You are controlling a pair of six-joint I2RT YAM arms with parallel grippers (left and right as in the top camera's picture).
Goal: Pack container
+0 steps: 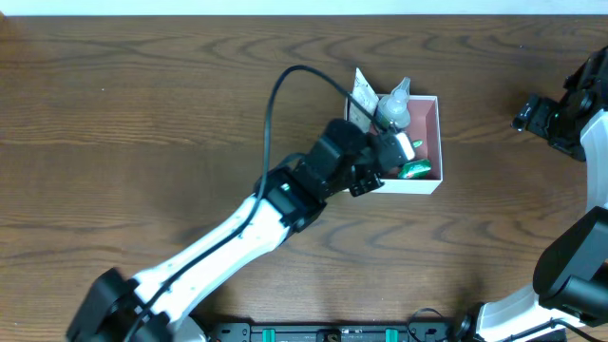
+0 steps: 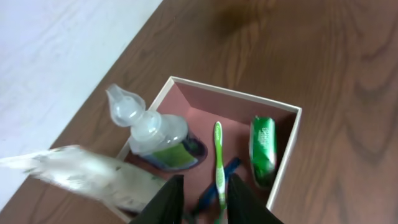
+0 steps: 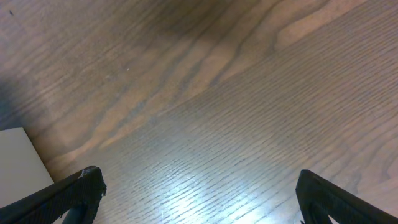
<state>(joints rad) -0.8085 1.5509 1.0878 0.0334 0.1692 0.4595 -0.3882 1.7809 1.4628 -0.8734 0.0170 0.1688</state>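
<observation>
Left pincer [image 2: 205, 202] poised over the container [image 2: 297, 127].
Its jaws stand narrowly apart, gripping nothing, a green toothbrush [image 2: 218, 155] lying below the gap; the container rests on the bench [image 1: 142, 114] near its far edge, holding also a clear bottle [image 2: 155, 134]. The right pincer [image 3: 199, 196] gapes wide, empty.

In the overhead view the table [image 1: 142, 114] is lit evenly and brightly, its grain kept sharp. In the left wrist view the container [image 2: 236, 96] is rendered fairly clearly, while the pale packet [image 2: 87, 174] is smeared by blur. In the right wrist view a whitish glare is spread over the lower wood, and the upper left is dimmed.
</observation>
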